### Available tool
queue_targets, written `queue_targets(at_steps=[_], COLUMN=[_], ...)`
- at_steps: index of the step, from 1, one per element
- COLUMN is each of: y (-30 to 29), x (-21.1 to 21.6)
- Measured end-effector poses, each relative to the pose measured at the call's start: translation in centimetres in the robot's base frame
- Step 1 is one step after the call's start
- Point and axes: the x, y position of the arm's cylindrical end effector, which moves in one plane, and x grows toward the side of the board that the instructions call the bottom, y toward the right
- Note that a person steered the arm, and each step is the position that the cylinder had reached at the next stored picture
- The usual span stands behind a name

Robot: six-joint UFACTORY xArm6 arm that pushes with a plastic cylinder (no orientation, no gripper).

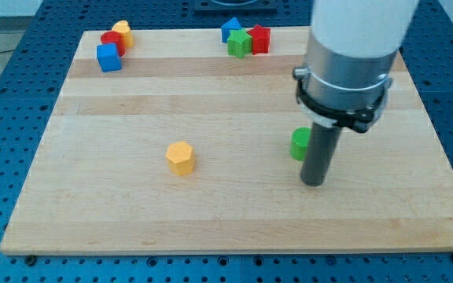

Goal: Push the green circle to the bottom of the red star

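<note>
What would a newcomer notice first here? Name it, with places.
First, the big white arm coming down from the view's top right, its dark rod ending in my tip on the board. The green circle sits just to the view's left of the rod, partly hidden by it. Then the lone yellow block mid-board, and block clusters along the top edge, including the red star.

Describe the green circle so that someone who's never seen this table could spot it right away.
On the wooden board, look right of centre, where my tip touches down. The green circle sits just to the view's left of the rod, partly hidden by it. The other green block is at the view's top, wedged between blue and red blocks.
</note>
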Motion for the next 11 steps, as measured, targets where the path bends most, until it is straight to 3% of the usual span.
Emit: queue_targets(at_steps=[3,4,6,11], y=[-1.8,-1.7,-7.5,-5.6], x=[-10.2,-8.7,-8.1,-21.9])
